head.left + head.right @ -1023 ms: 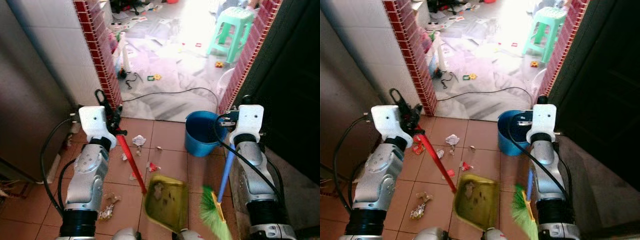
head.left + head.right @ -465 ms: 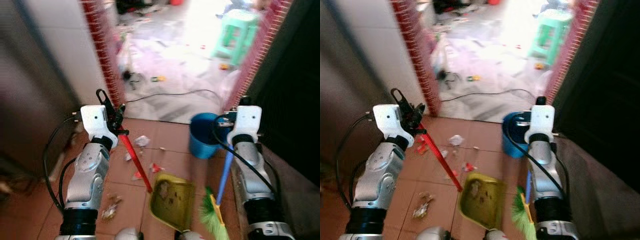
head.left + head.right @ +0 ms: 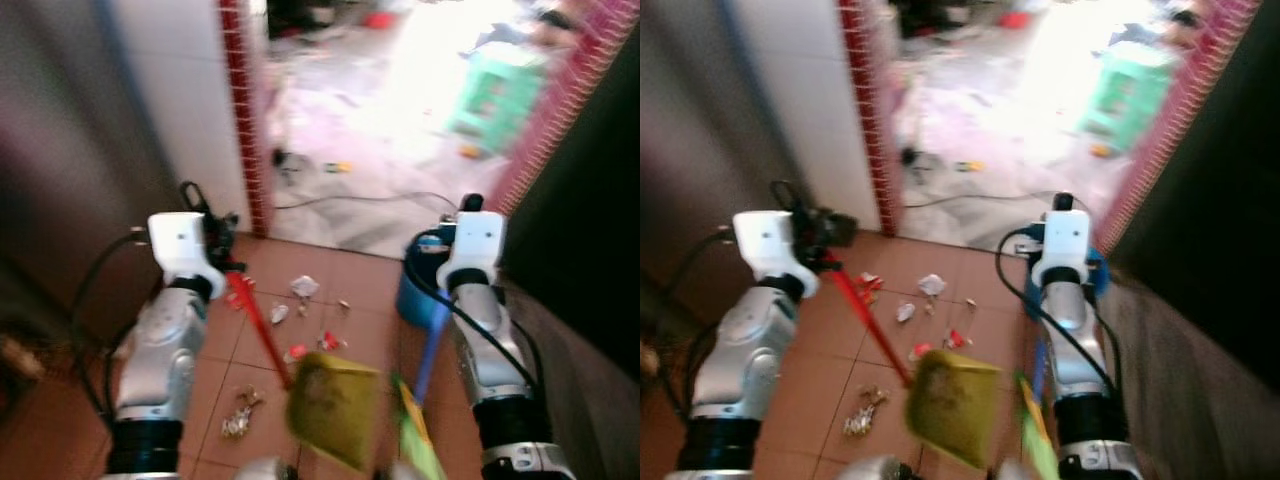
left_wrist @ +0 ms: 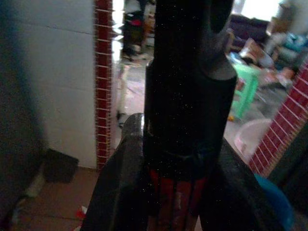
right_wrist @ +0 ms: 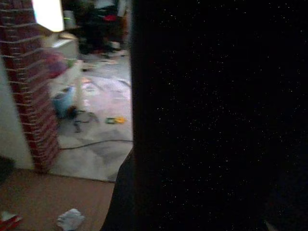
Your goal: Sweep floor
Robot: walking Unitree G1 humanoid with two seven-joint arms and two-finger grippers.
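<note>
Dustpan [image 3: 335, 408]: yellow-green, dirty inside, low over brown tile floor [image 3: 250, 375], tilted. Long red handle [image 3: 258, 330] slants up to left gripper [image 3: 222, 240], which grips its top end. Broom [image 3: 420, 455]: green bristles, down by floor just right of dustpan; blue stick [image 3: 430, 340] rises toward right arm. Trash [image 3: 304, 287]: white crumpled paper, small red bits, shiny wrapper [image 3: 240, 414], scattered on tiles left of and beyond dustpan. Picture blurry.

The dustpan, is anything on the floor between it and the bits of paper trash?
Nothing visible blocks it. The yellow dustpan sits on bare tiles just short of the paper scraps. Its red handle runs up to the left gripper. The blue bucket stands off to the right.
</note>
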